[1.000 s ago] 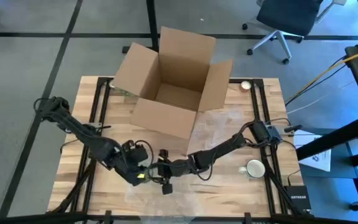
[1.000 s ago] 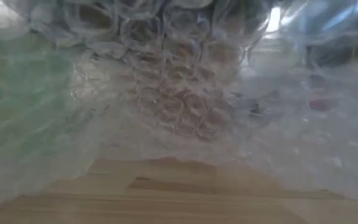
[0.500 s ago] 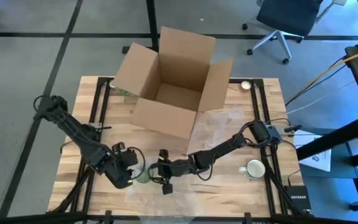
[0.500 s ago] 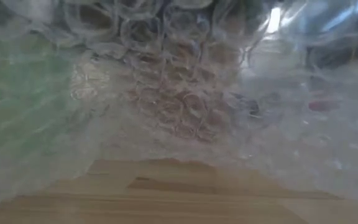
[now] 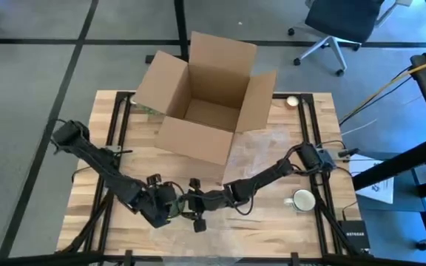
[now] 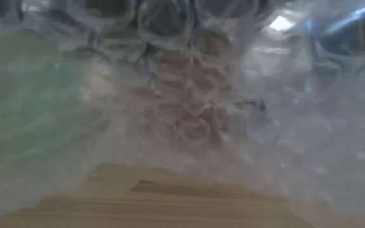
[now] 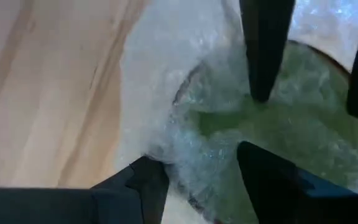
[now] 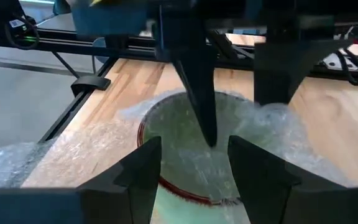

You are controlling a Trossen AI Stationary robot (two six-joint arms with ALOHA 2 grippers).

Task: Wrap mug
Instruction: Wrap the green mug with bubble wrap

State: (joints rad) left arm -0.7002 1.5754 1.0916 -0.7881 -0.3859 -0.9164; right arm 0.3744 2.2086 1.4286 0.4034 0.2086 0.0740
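Mug (image 7: 291, 124), green with a red rim, lay under bubble wrap (image 8: 61, 149) near the table's (image 5: 87, 214) front edge. Your left gripper (image 5: 170, 209) had swung back in from half a second before, facing the right gripper (image 5: 191, 205). Both sets of fingers stood apart around the wrapped mug.

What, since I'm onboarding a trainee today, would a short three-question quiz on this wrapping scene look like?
1. True or false: the open brown cardboard box holds a mug.
2. What covers the green ceramic mug? A) clear bubble wrap B) newspaper C) cloth
3. Which is at that mug: the left tool, the right tool, or both?

Key: 1 false; 2 A; 3 both.
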